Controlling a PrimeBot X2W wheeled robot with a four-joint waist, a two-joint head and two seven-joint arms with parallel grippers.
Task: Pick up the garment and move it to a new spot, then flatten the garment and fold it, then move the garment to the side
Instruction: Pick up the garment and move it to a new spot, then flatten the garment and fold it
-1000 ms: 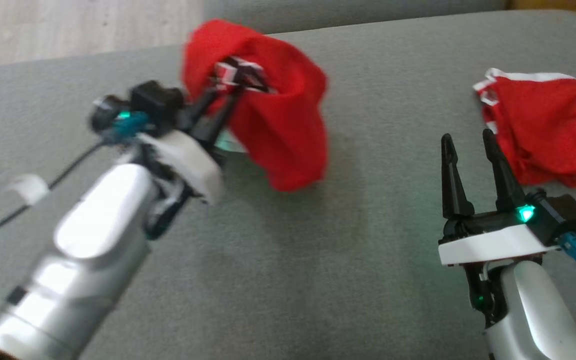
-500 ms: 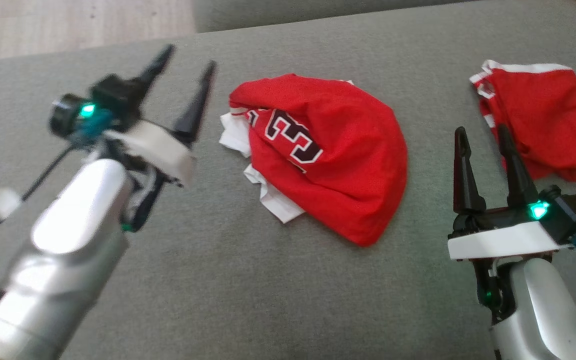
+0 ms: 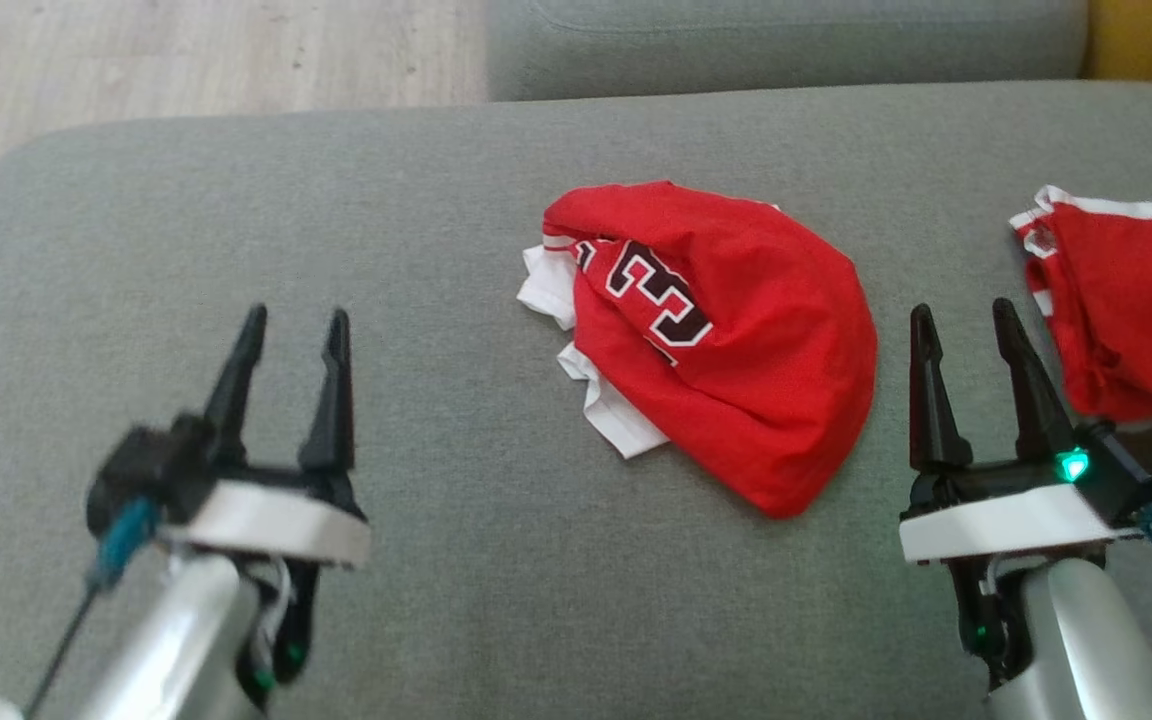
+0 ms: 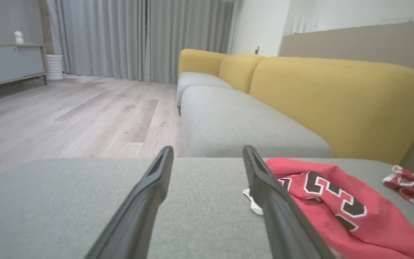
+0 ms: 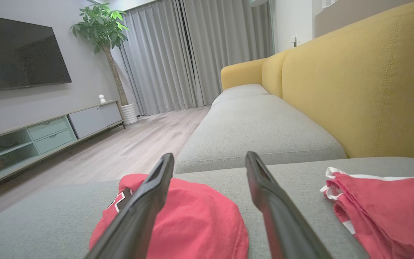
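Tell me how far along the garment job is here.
Done: the move. A second ago the left gripper carried the jersey; now it lies bunched on the cushion. In hand: nothing. The left gripper is open and clear of it, and so is the right gripper. Left: flattening, folding, moving aside.

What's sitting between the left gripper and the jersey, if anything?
Nothing visible. Bare grey cushion lies between the open left gripper and the crumpled jersey. The other red garment lies off to the right, beyond the right gripper, out of that path.
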